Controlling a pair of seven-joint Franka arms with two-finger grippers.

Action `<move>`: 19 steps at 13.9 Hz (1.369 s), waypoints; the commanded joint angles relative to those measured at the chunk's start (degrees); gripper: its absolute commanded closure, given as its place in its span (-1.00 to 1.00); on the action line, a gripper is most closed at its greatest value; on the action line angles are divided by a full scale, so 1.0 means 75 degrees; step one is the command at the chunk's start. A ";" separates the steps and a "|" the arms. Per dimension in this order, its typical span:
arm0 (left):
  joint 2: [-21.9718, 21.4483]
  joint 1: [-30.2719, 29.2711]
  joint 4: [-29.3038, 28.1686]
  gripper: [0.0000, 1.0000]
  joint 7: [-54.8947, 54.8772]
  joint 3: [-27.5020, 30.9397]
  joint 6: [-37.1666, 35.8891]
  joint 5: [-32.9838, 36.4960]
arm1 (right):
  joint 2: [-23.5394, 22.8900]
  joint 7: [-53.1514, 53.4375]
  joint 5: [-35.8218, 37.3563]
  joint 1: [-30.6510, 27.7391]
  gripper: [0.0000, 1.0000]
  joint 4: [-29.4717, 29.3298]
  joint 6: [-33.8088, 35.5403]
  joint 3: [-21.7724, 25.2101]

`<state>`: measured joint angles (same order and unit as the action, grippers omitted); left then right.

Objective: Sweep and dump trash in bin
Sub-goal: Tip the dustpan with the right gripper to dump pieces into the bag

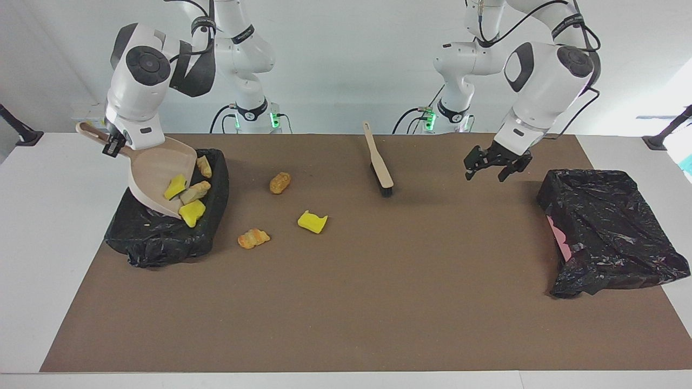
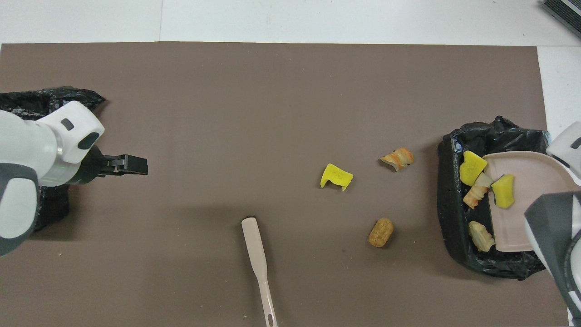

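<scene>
Facing view | right gripper (image 1: 113,145) is clamping the dustpan (image 1: 157,175) handle, tilting it over the bin (image 1: 167,237) | four trash lumps (image 1: 192,213) are at the bin, three (image 1: 312,221) lying beside it | left gripper (image 1: 496,163) is hanging open, well apart from the bin

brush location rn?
The brush lies flat on the brown mat near the robots' edge, about midway between the two arms. The nearest trash is a yellow lump, toward the right arm's end.
</scene>
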<state>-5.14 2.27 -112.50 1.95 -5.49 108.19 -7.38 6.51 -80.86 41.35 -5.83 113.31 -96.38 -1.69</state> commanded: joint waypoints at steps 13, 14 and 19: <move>0.0416 -0.0443 0.2355 -1.00 -0.0752 -0.0065 -0.2554 0.1172 | 0.0643 0.0221 0.1096 0.0473 1.00 -0.0084 0.1060 -0.0290; 0.0416 -0.0431 0.2355 -1.00 -0.0694 -0.0065 -0.2542 0.1172 | 0.0794 0.0582 0.1177 0.0485 1.00 0.0102 0.1061 -0.0290; 0.0416 -0.0617 0.2308 -1.00 -0.0647 -0.0065 -0.2414 0.1102 | 0.1042 0.1230 0.2384 0.0976 1.00 0.0736 0.1096 -0.0407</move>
<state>-2.05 -0.69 -95.66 -2.79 -5.59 90.37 0.78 12.55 -73.15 55.84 0.63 116.03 -88.75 -4.29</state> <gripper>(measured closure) 0.000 0.687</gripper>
